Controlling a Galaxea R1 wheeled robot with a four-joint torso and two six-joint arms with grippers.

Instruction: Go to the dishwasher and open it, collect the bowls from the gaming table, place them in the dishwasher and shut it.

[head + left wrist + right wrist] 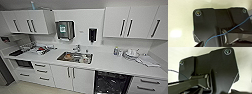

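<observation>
- Head view: we face a kitchenette; white counter (107, 62) with a steel sink (75, 57) set in it, dishes inside the basin; white wall cabinets (130, 22) above; a paper-towel dispenser (65, 30) and a dark soap dispenser (92, 34) on the wall; clutter at both ends of the counter, too blurred to name.
- Same view: the dishwasher (111, 83) sits under the counter just beside the sink cabinet doors (71, 75); its bay reads as a dark cavity rather than a grey front, so we judge it already open, though the door itself lies below the frame edge.
- Left wrist view: the robot's dark plate and jointed bar over a pale floor (180, 18); a blue cable (230, 30) crosses; jaws not resolved, state cannot be told.
- Right wrist view: likewise plate and bar over pale floor; jaws' state cannot be told.
- Step judged: at the dishwasher, opening done or nearly so; bowls not yet collected; next calls for reaching the gaming table.
</observation>
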